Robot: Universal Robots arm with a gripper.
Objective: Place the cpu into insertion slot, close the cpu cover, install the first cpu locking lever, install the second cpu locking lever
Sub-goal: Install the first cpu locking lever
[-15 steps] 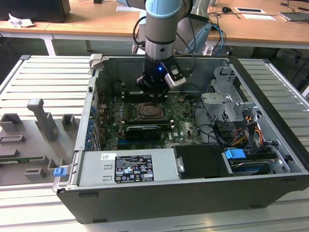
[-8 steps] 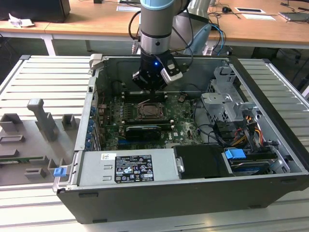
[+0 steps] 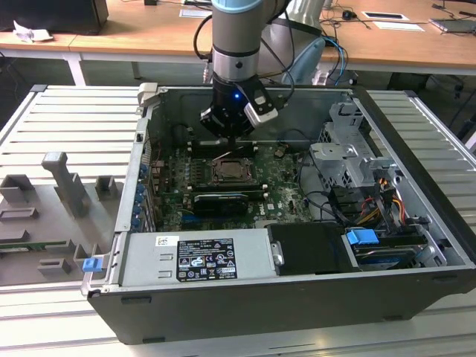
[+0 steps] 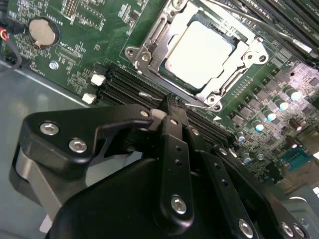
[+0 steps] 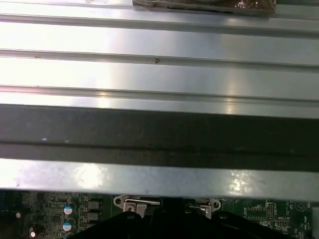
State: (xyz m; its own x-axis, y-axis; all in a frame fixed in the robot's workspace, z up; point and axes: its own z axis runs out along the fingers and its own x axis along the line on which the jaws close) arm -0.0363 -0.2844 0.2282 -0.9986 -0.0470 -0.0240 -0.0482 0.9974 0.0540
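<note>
The open computer case (image 3: pixel 312 297) lies on its side on a ribbed metal worktop (image 3: pixel 67 126), with wooden desks (image 3: pixel 134 33) behind it carrying papers and cables. To the exterior view's left, grey plastic fixtures (image 3: pixel 63 182) stand on the worktop, and a small blue clip (image 3: pixel 91 263) sits by the case corner. Inside the case, a silver power supply (image 3: pixel 197 256) fills the near edge, a drive cage (image 3: pixel 349 160) and a blue tab (image 3: pixel 363 240) lie toward the exterior view's right, and bundled wires run between them.

The arm reaches down into the case, its gripper (image 3: pixel 232 137) hanging just above the green motherboard (image 3: pixel 279 178). In the second wrist view the gripper (image 4: pixel 172 107) has its black fingers (image 4: pixel 174 144) drawn together with nothing between them, the tips close over the long memory slots (image 4: pixel 129 82) beside the socket. The cpu (image 4: pixel 199 55) sits in the insertion slot (image 4: pixel 160 74), and the cpu cover (image 4: pixel 241 62) lies down around it, framing its pale top. A thin locking lever (image 4: pixel 154 95) stands out at an angle from the socket edge nearest the tips. A coin battery (image 4: pixel 42 31) sits further off on the board.
</note>
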